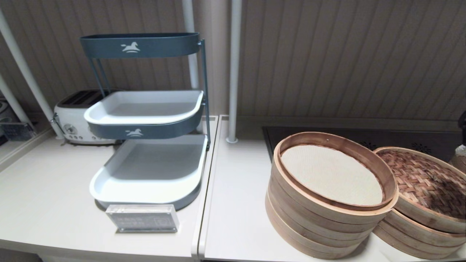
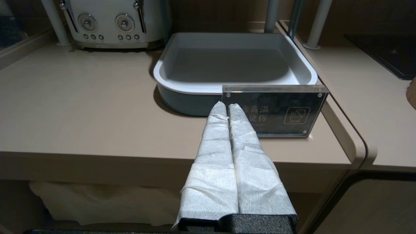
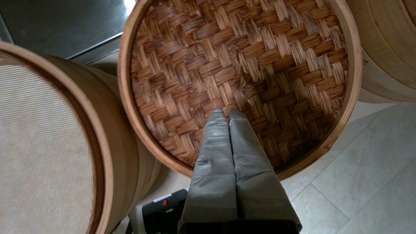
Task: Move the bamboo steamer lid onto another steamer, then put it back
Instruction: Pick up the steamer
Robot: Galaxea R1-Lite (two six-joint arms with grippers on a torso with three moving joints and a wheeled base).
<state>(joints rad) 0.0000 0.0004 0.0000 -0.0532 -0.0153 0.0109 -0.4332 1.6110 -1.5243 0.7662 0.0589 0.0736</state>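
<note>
The bamboo steamer lid lies on the low two-tier steamer at the table's right end, its reddish woven top facing up. Its small loop handle sits at the centre. In the right wrist view my right gripper hangs shut and empty above the lid, its tips a little short of the handle. My left gripper is shut and empty, held off the table's front edge on the left. Only the right gripper just shows in the head view, at its right edge.
A taller steamer stack with a cream liner mat stands just left of the low steamer. A third steamer is beside the lid. On the left stand a tiered tray rack, an acrylic sign and a toaster.
</note>
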